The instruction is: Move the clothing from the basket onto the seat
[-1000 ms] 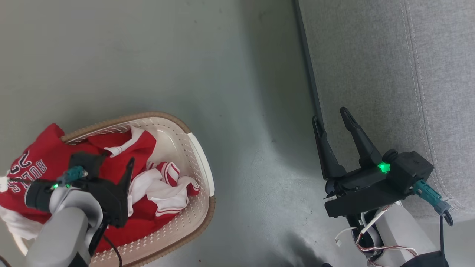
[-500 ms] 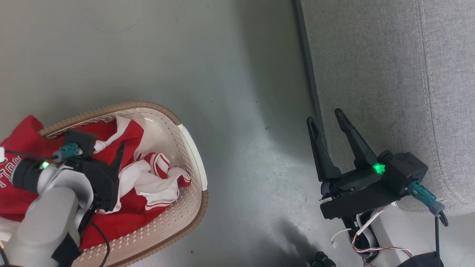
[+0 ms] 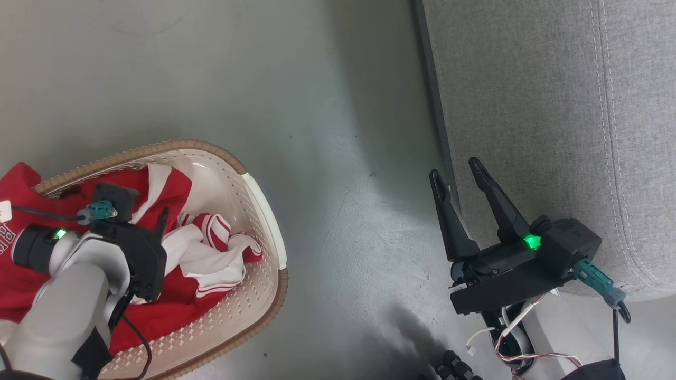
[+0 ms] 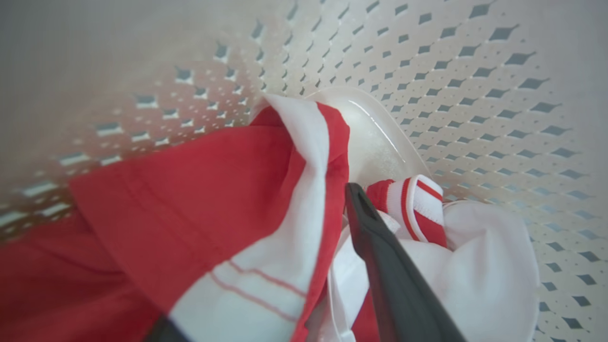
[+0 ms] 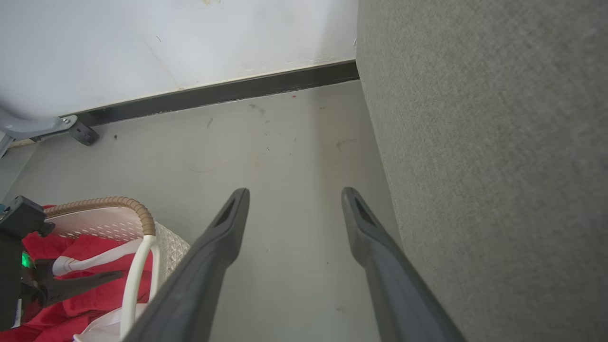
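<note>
The cream basket (image 3: 266,211) with a brown rim stands on the floor at the lower left, its perforated wall (image 4: 427,71) close before the left wrist camera. Red and white clothing (image 3: 182,184) fills it, with a striped bundle (image 3: 216,253) alongside. My left gripper (image 3: 158,216) is down inside, open. A red fold with white trim (image 4: 294,156) lies between the fingers and covers the left one, while the right finger (image 4: 380,251) shows bare. My right gripper (image 3: 454,169) hangs open and empty over the floor, against the front of the grey sofa (image 3: 528,105).
Bare grey floor (image 3: 343,158) separates basket (image 5: 142,223) and sofa (image 5: 475,142). Beyond the open right gripper (image 5: 294,192) run a white wall and dark baseboard (image 5: 213,95), with a caster wheel (image 5: 83,134) at the far left. Loose wires (image 3: 507,338) hang at my right forearm.
The whole head picture has shifted left as the camera moved. My left gripper stays among the garments in the basket, and the right gripper stays open by the sofa.
</note>
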